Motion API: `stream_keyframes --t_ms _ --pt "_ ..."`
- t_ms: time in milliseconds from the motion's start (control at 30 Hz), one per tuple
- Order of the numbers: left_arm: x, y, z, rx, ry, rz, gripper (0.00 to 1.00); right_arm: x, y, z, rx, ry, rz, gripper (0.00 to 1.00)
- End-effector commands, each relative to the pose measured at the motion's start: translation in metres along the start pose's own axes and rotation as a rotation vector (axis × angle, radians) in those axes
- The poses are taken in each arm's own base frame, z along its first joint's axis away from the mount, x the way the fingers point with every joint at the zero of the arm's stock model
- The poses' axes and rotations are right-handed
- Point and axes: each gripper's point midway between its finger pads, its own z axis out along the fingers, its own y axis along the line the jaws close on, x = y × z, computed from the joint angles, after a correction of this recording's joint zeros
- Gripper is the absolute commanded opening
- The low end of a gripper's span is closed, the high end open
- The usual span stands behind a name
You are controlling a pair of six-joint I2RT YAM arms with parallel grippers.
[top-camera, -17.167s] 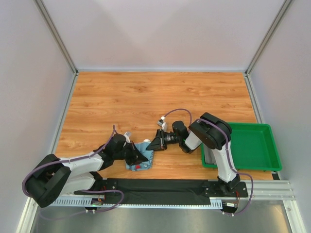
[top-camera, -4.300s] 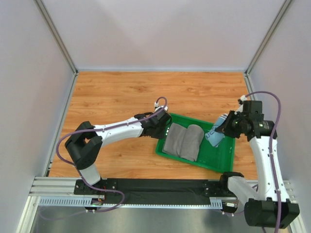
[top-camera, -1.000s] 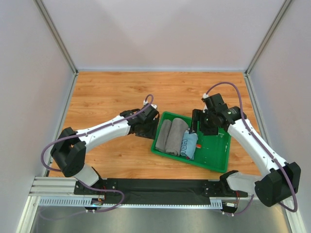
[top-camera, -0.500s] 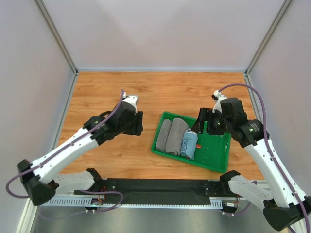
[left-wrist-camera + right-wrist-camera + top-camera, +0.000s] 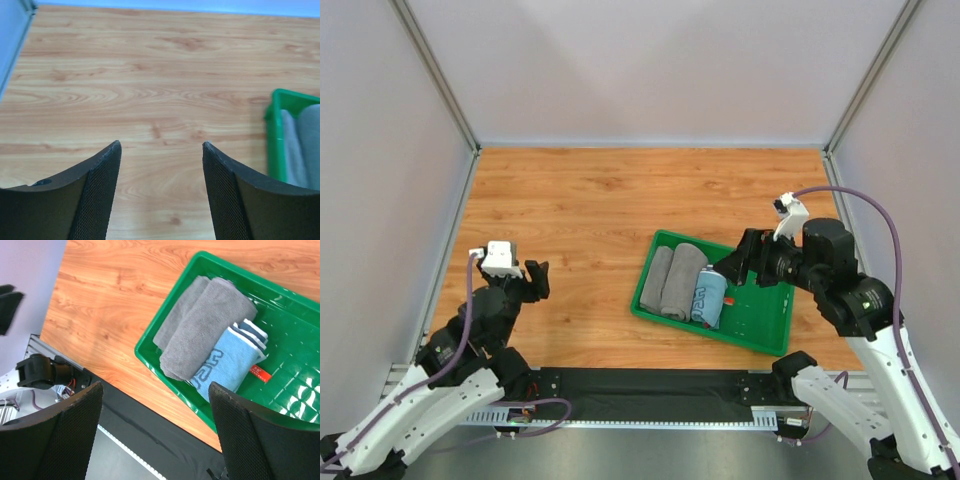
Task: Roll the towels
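Three rolled towels lie side by side in the left half of the green tray (image 5: 760,316): two grey towels (image 5: 657,280) (image 5: 683,281) and a light blue towel (image 5: 709,298) with lettering. The right wrist view looks down on the thicker grey towel (image 5: 210,325), the thinner grey one (image 5: 177,317) and the blue towel (image 5: 225,362) with its red mark. My right gripper (image 5: 735,268) hangs above the tray, open and empty (image 5: 156,386). My left gripper (image 5: 533,280) is raised over the bare table far to the left of the tray, open and empty (image 5: 161,150).
The left wrist view catches the tray's left rim (image 5: 274,135) and a strip of grey towel (image 5: 302,150) at its right edge. The tray's right half (image 5: 287,335) is bare. A black mat (image 5: 650,385) and the arm bases run along the near edge. Walls enclose three sides.
Both arms have pulled back toward their bases and risen. The left gripper left the tray's left rim and swung far left. Both grippers opened wider.
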Motion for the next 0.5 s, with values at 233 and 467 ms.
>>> stream_keyframes --t_ms 233,467 --pt "0.02 0.079 0.02 -0.444 -0.301 0.138 0.7 -0.003 0.014 -0.003 -0.092 -0.066 -0.011 0.89" --pt "0.036 0.105 0.048 -0.58 -0.283 0.069 0.68 0.005 0.026 0.001 -0.185 -0.033 -0.019 1.0"
